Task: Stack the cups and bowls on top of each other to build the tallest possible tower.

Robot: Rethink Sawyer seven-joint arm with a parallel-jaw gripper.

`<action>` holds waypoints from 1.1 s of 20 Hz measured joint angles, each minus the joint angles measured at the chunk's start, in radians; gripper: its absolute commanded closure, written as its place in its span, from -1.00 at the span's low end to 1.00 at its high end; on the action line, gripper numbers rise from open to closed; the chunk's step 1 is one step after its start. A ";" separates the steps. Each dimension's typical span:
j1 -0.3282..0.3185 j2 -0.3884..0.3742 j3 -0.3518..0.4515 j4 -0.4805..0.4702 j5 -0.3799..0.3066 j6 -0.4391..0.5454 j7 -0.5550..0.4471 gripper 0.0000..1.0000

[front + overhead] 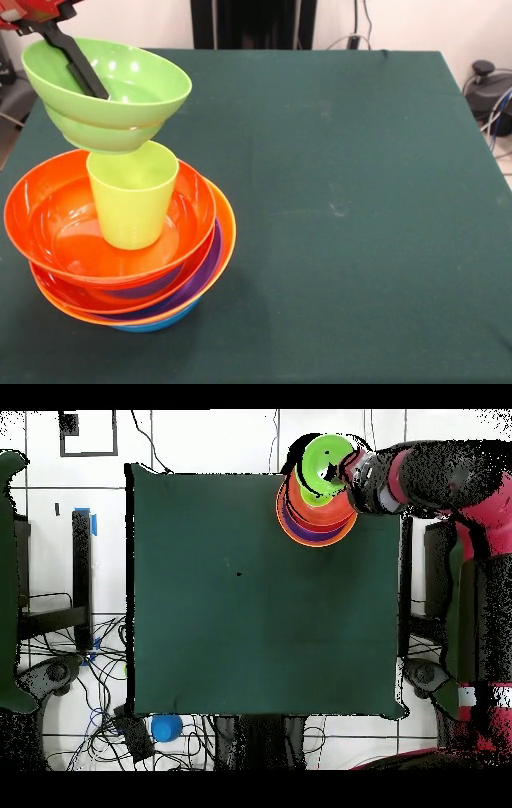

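The hand [80, 64] is gripping the rim of the small lime-green bowl [120, 100], one black finger lying inside the bowl; its fingers are clamped on that rim. The bowl is hanging tilted just above the lime-green tumbler [132, 196]. The tumbler is standing upright inside the top orange bowl [48, 216] of the tower [160, 296], whose orange, red-orange, purple and blue rims are showing nested and offset. The tower is sitting near one corner of the dark green surface [360, 200]. In the overhead view, the red and black arm [440, 484] is reaching over that corner.
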 measured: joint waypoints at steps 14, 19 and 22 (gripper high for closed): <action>0.006 0.022 0.000 0.005 0.000 -0.022 0.000 1.00; 0.007 0.034 0.000 0.015 0.000 -0.067 0.000 1.00; 0.007 0.041 0.000 0.016 0.000 -0.072 0.000 1.00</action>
